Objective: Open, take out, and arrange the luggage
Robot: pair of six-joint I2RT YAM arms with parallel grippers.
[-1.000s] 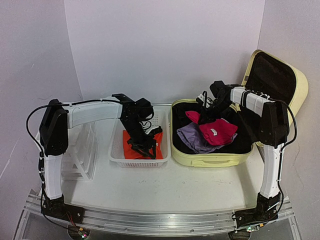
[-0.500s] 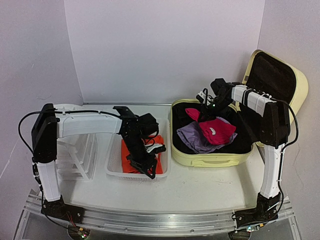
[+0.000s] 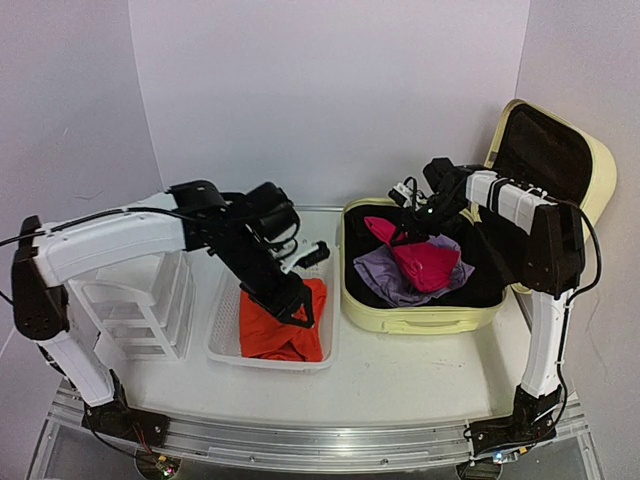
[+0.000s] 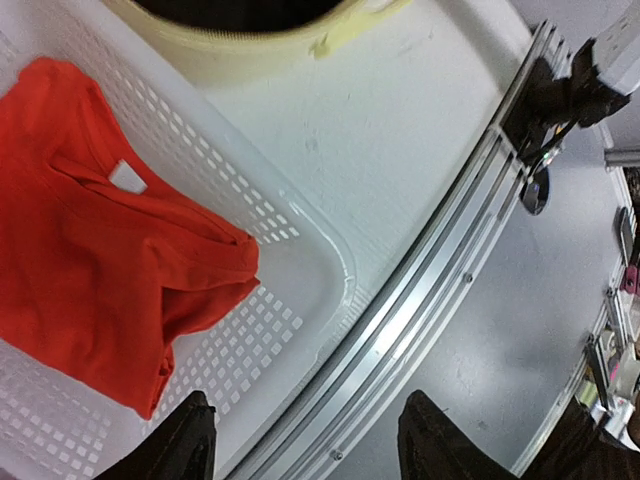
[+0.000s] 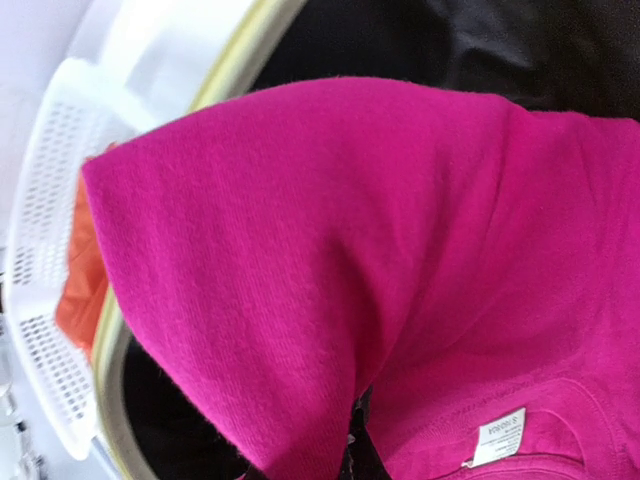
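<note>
Near the table's (image 3: 400, 372) middle, the left gripper (image 3: 296, 310) hovered over the white basket (image 3: 222, 332), fingers apart and empty, left of the luggage (image 3: 420, 321). Inside the open luggage at the right edge, the right gripper (image 3: 405, 232) pinched a pink shirt (image 3: 428, 264).

No legible text is showing anywhere. A small white tag (image 5: 493, 437) is sitting on the pink garment (image 5: 330, 250), lower right of the right wrist view, its print too tiny to read.
</note>
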